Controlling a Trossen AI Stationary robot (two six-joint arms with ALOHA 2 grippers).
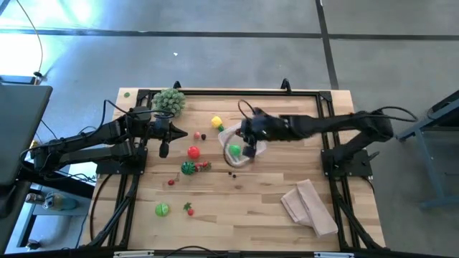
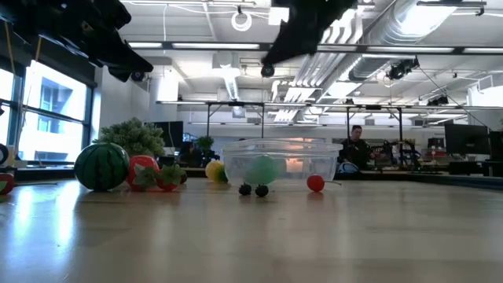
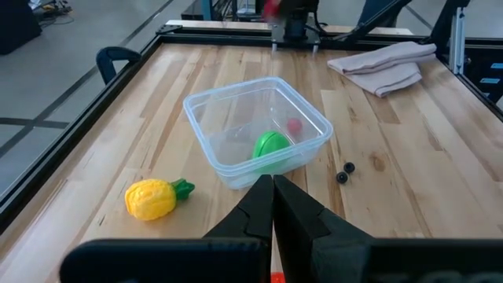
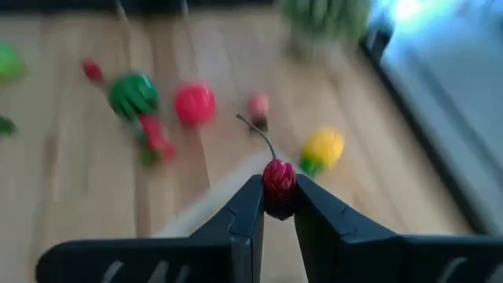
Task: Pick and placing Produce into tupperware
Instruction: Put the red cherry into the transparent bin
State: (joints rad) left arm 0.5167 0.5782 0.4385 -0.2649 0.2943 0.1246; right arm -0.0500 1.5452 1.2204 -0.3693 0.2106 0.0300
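Observation:
The clear tupperware (image 1: 231, 140) (image 3: 259, 130) sits mid-table with a green fruit (image 3: 271, 145) inside and a small red piece (image 3: 294, 125) just outside. My right gripper (image 4: 279, 206) (image 1: 249, 151) hovers over it, shut on a small red cherry (image 4: 279, 185). My left gripper (image 3: 273, 196) (image 1: 181, 134) is shut and empty, held above the table to the tupperware's left. Loose produce lies on the wood: a yellow pineapple (image 3: 153, 198) (image 1: 216, 122), a red tomato (image 1: 193, 151), a little watermelon (image 1: 188, 168), two dark berries (image 3: 345, 171), and a green fruit (image 1: 162, 209). My right gripper pinches the red cherry's body (image 4: 279, 195) between its two fingertips. The cherry is lifted clear of the table, and its thin stem (image 4: 259, 134) sticks out past the fingertips.
A pale-green spiky plant (image 1: 168, 100) stands near the far-left corner. A folded tan cloth (image 1: 308, 204) lies near the right front. A black frame (image 1: 215, 92) runs around the table. A person (image 2: 355, 149) sits in the room behind.

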